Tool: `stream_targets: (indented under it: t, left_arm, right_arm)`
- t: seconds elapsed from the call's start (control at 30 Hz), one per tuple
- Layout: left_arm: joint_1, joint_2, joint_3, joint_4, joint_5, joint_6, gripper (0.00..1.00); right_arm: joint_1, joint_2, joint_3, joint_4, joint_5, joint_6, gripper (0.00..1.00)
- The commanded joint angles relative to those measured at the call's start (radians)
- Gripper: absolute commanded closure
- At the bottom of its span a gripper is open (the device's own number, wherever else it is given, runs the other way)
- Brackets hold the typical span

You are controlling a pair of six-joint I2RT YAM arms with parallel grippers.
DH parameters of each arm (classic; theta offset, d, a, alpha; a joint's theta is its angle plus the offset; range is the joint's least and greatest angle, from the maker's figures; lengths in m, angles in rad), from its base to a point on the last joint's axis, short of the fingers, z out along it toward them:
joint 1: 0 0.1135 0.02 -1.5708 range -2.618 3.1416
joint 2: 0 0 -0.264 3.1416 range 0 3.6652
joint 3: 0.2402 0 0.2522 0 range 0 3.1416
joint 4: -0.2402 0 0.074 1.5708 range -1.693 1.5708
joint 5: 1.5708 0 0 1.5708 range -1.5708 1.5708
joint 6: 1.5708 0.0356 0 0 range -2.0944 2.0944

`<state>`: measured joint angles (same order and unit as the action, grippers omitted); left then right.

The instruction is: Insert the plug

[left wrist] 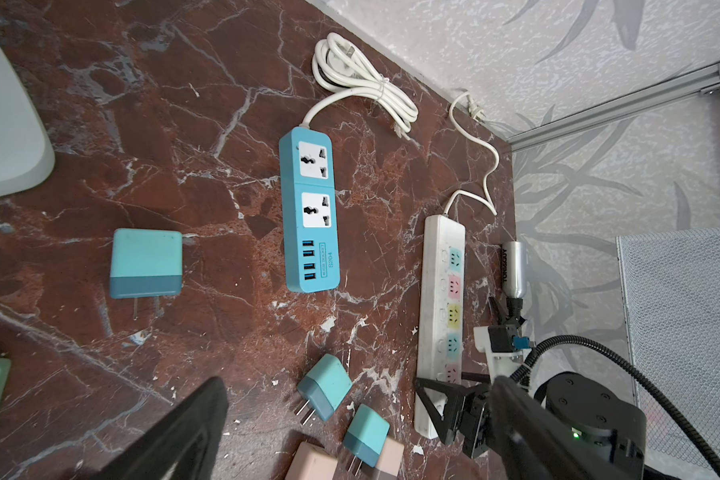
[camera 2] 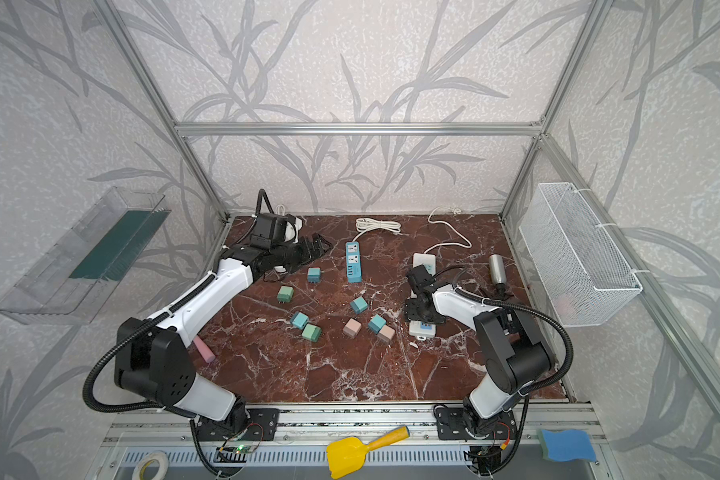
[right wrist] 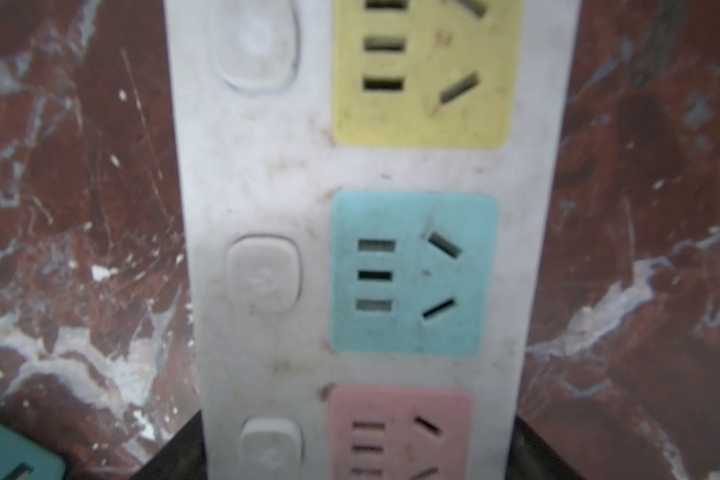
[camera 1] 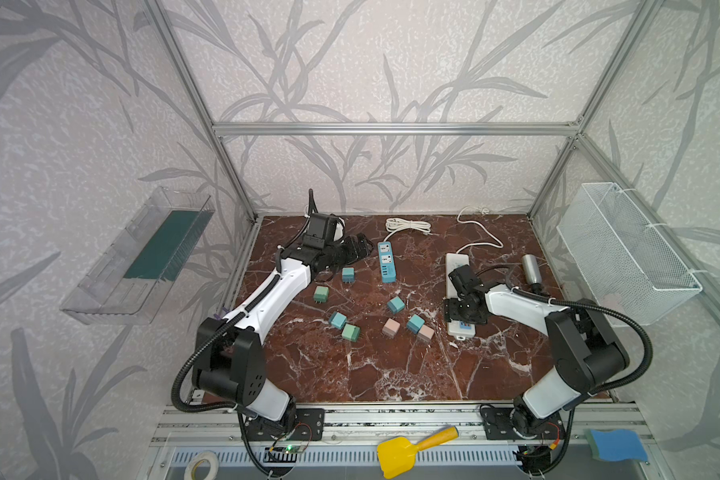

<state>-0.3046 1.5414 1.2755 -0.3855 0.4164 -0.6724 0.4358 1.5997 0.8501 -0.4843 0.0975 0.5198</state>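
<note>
Left arm (camera 1: 275, 295), right arm (camera 1: 516, 305): white link shells, black joint housings, black corrugated cable conduit (camera 1: 175, 384) tied on with white ties.

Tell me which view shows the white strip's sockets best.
Right wrist: the strip fills the frame, socket slots close up, slightly blurred. Left wrist shows nearly its whole length, small. In both top views the right arm hides its middle.

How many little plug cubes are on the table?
8: teal plug and green plug back left; teal and green in front; teal centre; pink, teal, pink clustered. More may be hidden.
</note>
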Motion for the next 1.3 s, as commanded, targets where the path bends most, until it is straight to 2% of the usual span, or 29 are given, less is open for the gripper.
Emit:
stream_targets:
  t: [0.0,0.2,0.47,0.53,0.67,0.83,0.93,1.03,1.07,1.13,1.2,1.27]
  left_arm:
    - [-0.015,-0.011,0.030,-0.007,-0.007,0.013,0.04]
    - [-0.044,-0.010,0.033,-0.012,-0.010,0.023,0.05]
    - [-0.077,0.002,0.054,-0.037,-0.009,0.058,0.06]
    - [-0.098,0.004,0.058,-0.072,-0.089,0.100,0.06]
    - [-0.132,0.043,0.118,-0.162,-0.138,0.172,0.06]
    - [-0.238,0.104,0.218,-0.326,-0.283,0.307,0.08]
    - [-0.286,0.117,0.200,-0.313,-0.311,0.352,0.16]
    - [-0.311,0.118,0.169,-0.282,-0.322,0.378,0.18]
    - [-0.318,0.120,0.169,-0.291,-0.350,0.381,0.18]
    - [-0.329,0.131,0.186,-0.324,-0.389,0.398,0.18]
    - [-0.336,0.155,0.215,-0.367,-0.434,0.407,0.18]
    - [-0.336,0.189,0.237,-0.391,-0.434,0.424,0.18]
  right_arm:
    - [0.027,-0.072,-0.044,-0.037,0.017,0.021,0.26]
    - [0.082,-0.157,-0.133,-0.043,0.003,0.051,0.26]
    - [0.094,-0.280,-0.112,-0.178,0.016,0.069,0.06]
    - [0.094,-0.322,-0.073,-0.244,0.027,0.063,0.04]
    - [0.094,-0.428,-0.033,-0.331,0.074,0.031,0.04]
    - [0.093,-0.544,0.024,-0.398,0.111,0.028,0.06]
    - [0.084,-0.550,0.052,-0.411,0.164,-0.017,0.14]
    - [0.059,-0.537,0.071,-0.404,0.123,-0.052,0.40]
    - [0.058,-0.535,0.077,-0.403,0.106,-0.057,0.53]
    - [0.053,-0.539,0.085,-0.397,0.050,-0.080,0.69]
    - [0.043,-0.552,0.088,-0.383,-0.001,-0.083,0.69]
    - [0.028,-0.557,0.086,-0.373,-0.050,-0.084,0.70]
